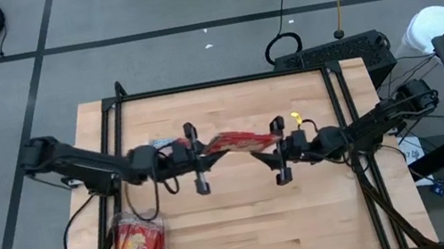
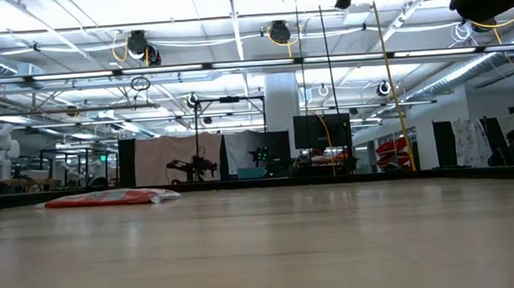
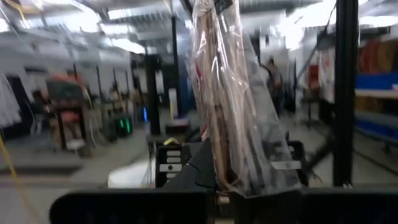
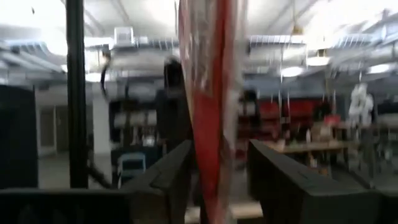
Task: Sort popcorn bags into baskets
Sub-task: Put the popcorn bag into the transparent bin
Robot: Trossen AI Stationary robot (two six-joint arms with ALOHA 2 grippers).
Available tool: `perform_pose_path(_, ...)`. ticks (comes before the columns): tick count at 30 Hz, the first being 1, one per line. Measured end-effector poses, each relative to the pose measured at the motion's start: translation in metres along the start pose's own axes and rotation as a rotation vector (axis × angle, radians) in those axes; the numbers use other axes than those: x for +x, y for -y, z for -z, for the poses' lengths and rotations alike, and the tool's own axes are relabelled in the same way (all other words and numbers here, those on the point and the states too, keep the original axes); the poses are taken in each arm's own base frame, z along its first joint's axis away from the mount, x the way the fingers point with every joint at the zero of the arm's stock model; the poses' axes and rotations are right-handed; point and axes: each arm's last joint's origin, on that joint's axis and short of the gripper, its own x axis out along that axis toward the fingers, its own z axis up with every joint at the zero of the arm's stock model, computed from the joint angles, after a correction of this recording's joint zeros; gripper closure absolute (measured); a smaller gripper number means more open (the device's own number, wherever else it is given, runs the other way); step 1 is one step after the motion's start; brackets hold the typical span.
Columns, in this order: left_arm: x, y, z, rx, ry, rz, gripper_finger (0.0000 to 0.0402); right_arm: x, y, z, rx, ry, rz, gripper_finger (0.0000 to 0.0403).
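A red popcorn bag [image 1: 234, 140] hangs in the air over the middle of the table, between my two grippers. My left gripper [image 1: 206, 150] comes from the table's left and is shut on the bag's left end. My right gripper [image 1: 268, 142] comes from the right and is open. Its fingers [image 4: 171, 180] stand on either side of the bag's right end [image 4: 211, 124], with a gap showing at one finger. A see-through basket [image 1: 160, 230] with several red bags in it stands at the near left corner. Another bag [image 2: 108, 198] lies flat on the table. My left gripper pinches the bag's left end [image 3: 227, 177] between its two fingers. The fingers come nearly level from the table's left, tipped a little upward. The bag stands out beyond them edge-on, lifted clear of the table and reaching across to my right gripper.
A dark frame [image 1: 224, 82] runs along the table's far edge and down both sides. The bag lying flat [image 1: 162, 143] is just beyond my left gripper. Bare wood [image 1: 292, 221] lies toward the near right. Cables and a large black box sit past the far edge.
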Motion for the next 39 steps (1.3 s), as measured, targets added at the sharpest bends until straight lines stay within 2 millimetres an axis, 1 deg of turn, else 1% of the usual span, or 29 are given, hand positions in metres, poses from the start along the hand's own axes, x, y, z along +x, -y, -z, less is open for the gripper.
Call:
perform_pose_path(3, -0.014, -0.004, -0.013, -0.027, -0.092, 0.016, 0.0386, 0.0, 0.0, 0.009, 0.017, -0.09, -0.003, 0.0236)
perform_pose_path(7, -0.035, -0.006, -0.028, -0.09, -0.198, 0.036, 0.0388, -0.003, 0.0, 0.024, 0.04, -0.241, 0.001, 0.0224)
perform_pose_path(10, -0.054, -0.005, -0.036, -0.141, -0.289, 0.064, 0.0388, -0.007, 0.0, 0.036, 0.046, -0.364, 0.007, 0.0223)
perform_pose_path(13, -0.074, -0.003, -0.04, -0.214, -0.398, 0.088, 0.0386, -0.011, 0.0, 0.046, 0.049, -0.482, -0.03, 0.0223)
perform_pose_path(16, -0.095, -0.001, -0.046, -0.312, -0.486, 0.114, 0.0386, -0.016, -0.003, 0.053, 0.045, -0.564, -0.082, 0.0223)
perform_pose_path(18, -0.108, 0.001, -0.049, -0.375, -0.546, 0.172, 0.0385, -0.019, -0.006, 0.055, 0.036, -0.601, -0.093, 0.0223)
perform_pose_path(23, -0.135, 0.011, -0.054, -0.527, -0.705, 0.353, 0.0384, -0.023, -0.011, 0.058, 0.018, -0.643, -0.118, 0.0223)
perform_pose_path(29, -0.159, 0.029, -0.048, -0.703, -0.994, 0.523, 0.0384, -0.025, -0.017, 0.058, 0.01, -0.643, -0.144, 0.0222)
perform_pose_path(35, -0.174, 0.042, -0.049, -0.808, -1.158, 0.586, 0.0383, -0.027, -0.02, 0.058, 0.0, -0.65, -0.159, 0.0222)
perform_pose_path(39, -0.185, 0.046, -0.048, -0.833, -1.27, 0.578, 0.0383, -0.027, -0.02, 0.059, 0.013, -0.659, -0.154, 0.0222)
